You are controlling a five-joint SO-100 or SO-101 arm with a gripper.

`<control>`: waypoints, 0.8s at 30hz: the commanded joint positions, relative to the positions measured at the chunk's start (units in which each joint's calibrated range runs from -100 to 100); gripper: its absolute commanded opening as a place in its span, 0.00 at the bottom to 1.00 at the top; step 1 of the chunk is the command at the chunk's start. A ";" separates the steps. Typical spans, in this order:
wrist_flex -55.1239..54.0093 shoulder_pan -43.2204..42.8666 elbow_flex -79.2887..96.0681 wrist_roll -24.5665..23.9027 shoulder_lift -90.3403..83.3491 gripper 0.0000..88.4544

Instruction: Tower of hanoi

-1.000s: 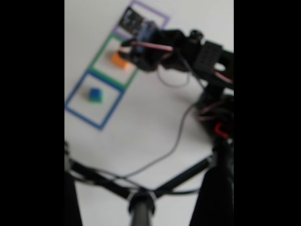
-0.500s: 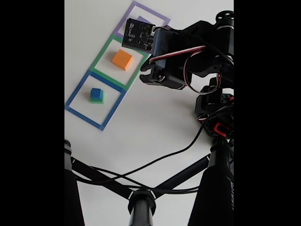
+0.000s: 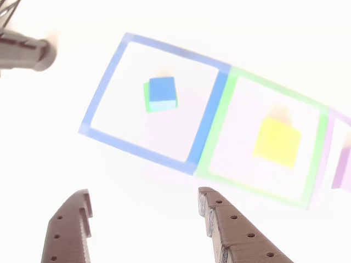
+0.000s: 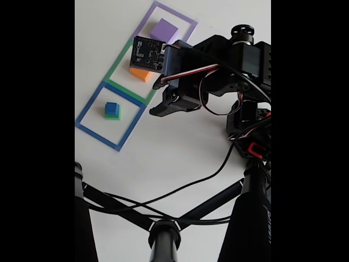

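Over on the left of the fixed view, the small matte blue cube (image 4: 111,108) sits on top of a green cube (image 4: 113,115) inside the flat blue square outline (image 4: 87,106) on the white desk (image 4: 174,147). Next over, the orange cube (image 4: 143,74) is in the green outline (image 4: 117,64), half hidden by the arm. The pale-purple slab (image 4: 164,30) sits in the purple outline (image 4: 185,18), upper middle. In the other view, the brown claw (image 3: 143,211) hangs wide open at the bottom, holding nothing.
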 commanded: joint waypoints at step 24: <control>-99.27 4.33 47.58 0.00 24.73 0.40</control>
